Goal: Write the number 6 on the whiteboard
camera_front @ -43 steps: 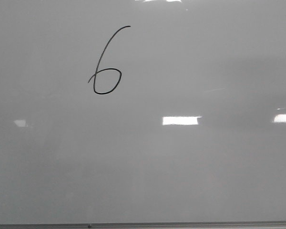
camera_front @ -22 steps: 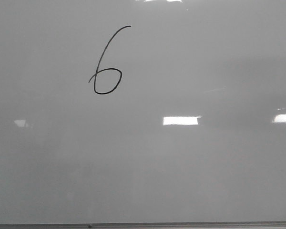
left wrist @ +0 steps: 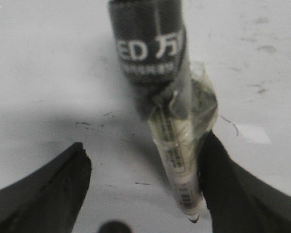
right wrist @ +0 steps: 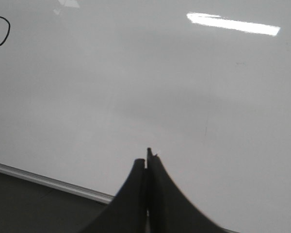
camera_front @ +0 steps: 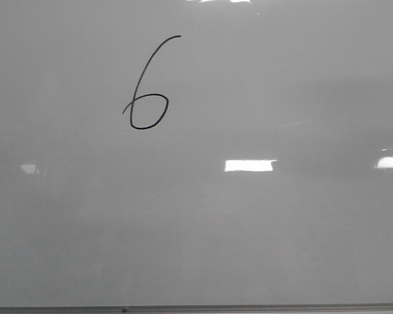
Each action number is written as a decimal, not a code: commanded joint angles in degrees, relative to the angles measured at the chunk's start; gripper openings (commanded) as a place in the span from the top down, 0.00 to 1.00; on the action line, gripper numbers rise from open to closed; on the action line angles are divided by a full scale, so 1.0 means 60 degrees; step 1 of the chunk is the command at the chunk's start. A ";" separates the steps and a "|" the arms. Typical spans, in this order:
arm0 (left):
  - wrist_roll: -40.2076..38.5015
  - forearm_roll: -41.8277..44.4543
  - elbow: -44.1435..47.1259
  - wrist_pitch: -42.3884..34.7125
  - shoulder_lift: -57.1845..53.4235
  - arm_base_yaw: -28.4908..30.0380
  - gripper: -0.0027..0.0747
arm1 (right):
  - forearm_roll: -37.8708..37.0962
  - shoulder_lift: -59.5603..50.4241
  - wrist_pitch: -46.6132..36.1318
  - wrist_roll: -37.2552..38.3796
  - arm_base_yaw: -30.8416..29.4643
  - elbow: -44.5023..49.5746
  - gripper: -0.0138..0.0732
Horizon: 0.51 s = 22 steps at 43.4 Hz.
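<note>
The number 6 (camera_front: 135, 91) is drawn in thin black line on the upper left of the whiteboard (camera_front: 262, 229) in the front view. Part of its loop (right wrist: 8, 29) shows at the edge of the right wrist view. No gripper shows in the front view. My left gripper (left wrist: 144, 145) hovers over the board with its jaws wide apart. A marker (left wrist: 174, 141) with a dark end (left wrist: 148, 48), wrapped in clear tape, lies against one finger (left wrist: 223, 179) only. My right gripper (right wrist: 147, 158) is shut and empty above the board near its frame.
The board's thin grey frame runs along the near edge (camera_front: 196, 308) and shows in the right wrist view (right wrist: 48, 182), with a dark surface beyond it. Bright light reflections (camera_front: 249, 165) lie on the board. Small ink specks (left wrist: 143, 183) mark the surface under the left gripper.
</note>
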 commanded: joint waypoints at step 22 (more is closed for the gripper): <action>-0.0077 -0.0046 -0.0253 -0.0664 -0.0208 -0.0328 0.20 | 0.0068 0.0017 -0.0653 -0.0007 -0.0055 -0.0239 0.92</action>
